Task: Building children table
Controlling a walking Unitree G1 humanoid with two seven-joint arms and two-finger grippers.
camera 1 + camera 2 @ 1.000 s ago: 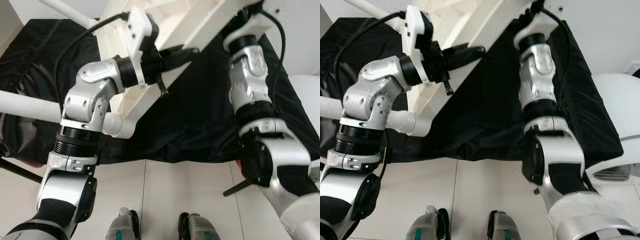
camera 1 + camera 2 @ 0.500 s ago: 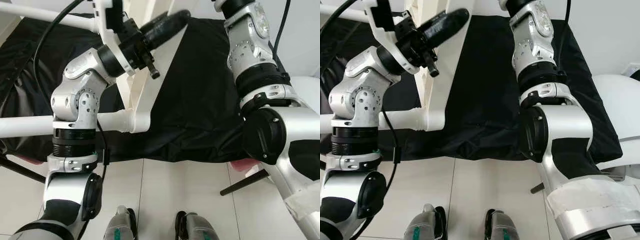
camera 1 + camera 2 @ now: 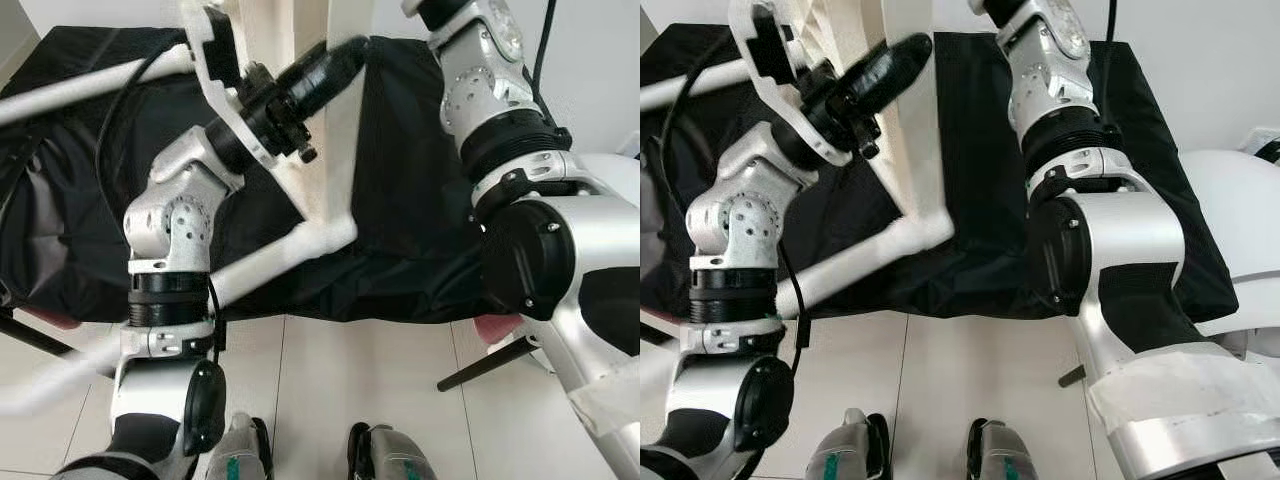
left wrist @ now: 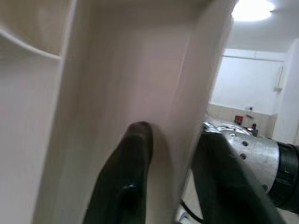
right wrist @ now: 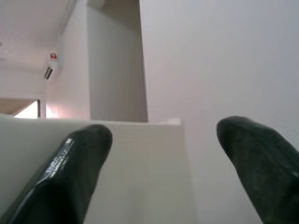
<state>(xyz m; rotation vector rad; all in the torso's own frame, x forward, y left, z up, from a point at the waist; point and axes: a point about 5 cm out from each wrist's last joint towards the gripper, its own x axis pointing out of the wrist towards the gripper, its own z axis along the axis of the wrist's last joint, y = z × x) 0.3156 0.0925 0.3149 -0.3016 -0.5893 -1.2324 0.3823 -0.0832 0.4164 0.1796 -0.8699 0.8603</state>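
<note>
Table: we're holding the white table frame [image 3: 335, 150] up over a black cloth [image 3: 420, 200], one round leg [image 3: 270, 262] slanting down toward the floor [image 3: 330, 390].
L gripper [image 4: 170, 154]: we're clamping a flat white panel of the frame, fingers [image 4: 126, 182] on either side of it.
R gripper [image 5: 163, 144]: raised high w/ the arm, fingers [image 5: 77, 158] spread apart around a white edge; can't tell if they're touching it.

Right pincer [image 5: 163, 163] fingers spread wide, white table panel [image 5: 140, 158] edge between them; pale wall beyond.
</note>
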